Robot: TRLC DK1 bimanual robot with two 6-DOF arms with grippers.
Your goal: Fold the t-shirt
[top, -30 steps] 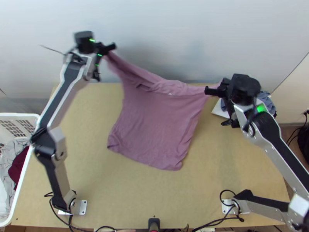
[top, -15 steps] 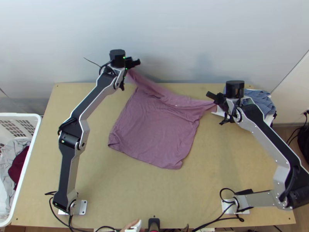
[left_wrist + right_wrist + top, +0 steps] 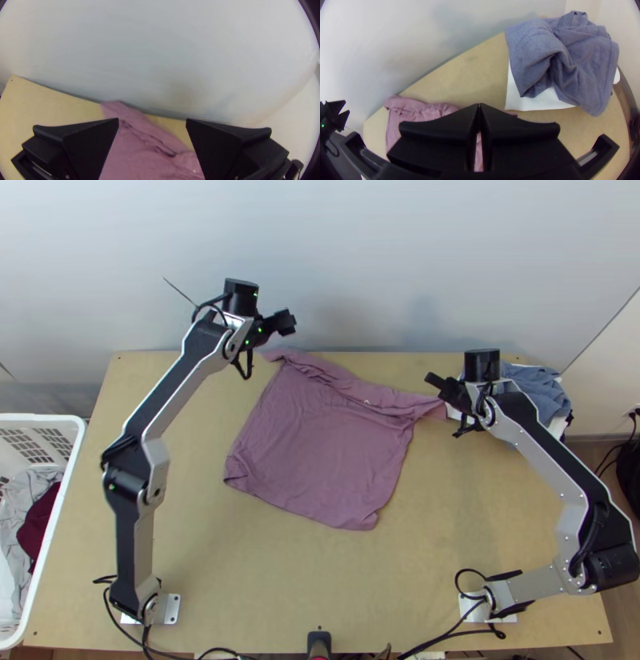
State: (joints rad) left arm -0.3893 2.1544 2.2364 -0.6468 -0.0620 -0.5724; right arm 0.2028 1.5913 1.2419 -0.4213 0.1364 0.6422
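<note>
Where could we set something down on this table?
Bare table lies between the t-shirt and near edge, and between t-shirt and right arm. It is crowded far right, around blue cloth and right gripper.

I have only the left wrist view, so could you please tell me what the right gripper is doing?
Observer: The right gripper is closed, it looks like on the far right corner of the t-shirt.

Operator: Thank you, and how does the shirt's near part lie?

Observer: It lies spread on the table, with light wrinkles.

Operator: Is there anything else at the far right that I should keep clear of?

Observer: Yes, a bunched blue cloth lies there on top of something white.
</note>
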